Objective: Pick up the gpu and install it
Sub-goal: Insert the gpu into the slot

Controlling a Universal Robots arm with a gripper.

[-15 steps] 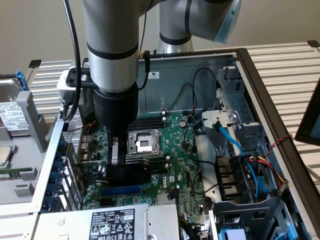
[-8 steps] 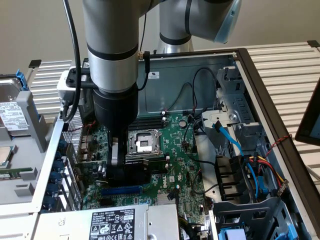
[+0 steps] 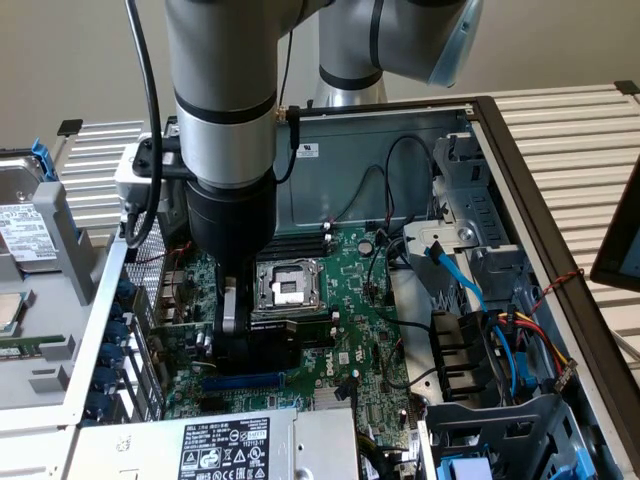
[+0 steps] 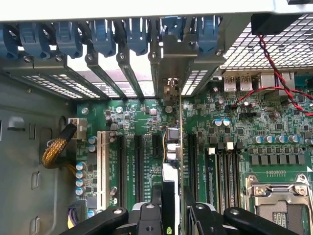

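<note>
My gripper (image 3: 237, 330) reaches down into the open computer case and is shut on the gpu (image 3: 244, 358). The card's black body stands upright just above the green motherboard (image 3: 350, 270). In the wrist view the gpu (image 4: 172, 147) appears edge-on between my black fingers (image 4: 149, 215). Its silver end bracket (image 4: 173, 58) reaches the rear slot openings. It stands in line with the long black expansion slots (image 4: 138, 166) of the motherboard (image 4: 142, 117). Whether its lower edge sits in a slot I cannot tell.
The CPU socket (image 3: 288, 285) lies just right of my gripper in the exterior view. A blue slot (image 3: 243, 381) and the power supply (image 3: 230, 445) are in front. Blue bracket clips (image 4: 102, 34) line the rear wall. Cables (image 3: 480, 330) and drive cages fill the right side. A red wire (image 4: 279, 83) runs close by.
</note>
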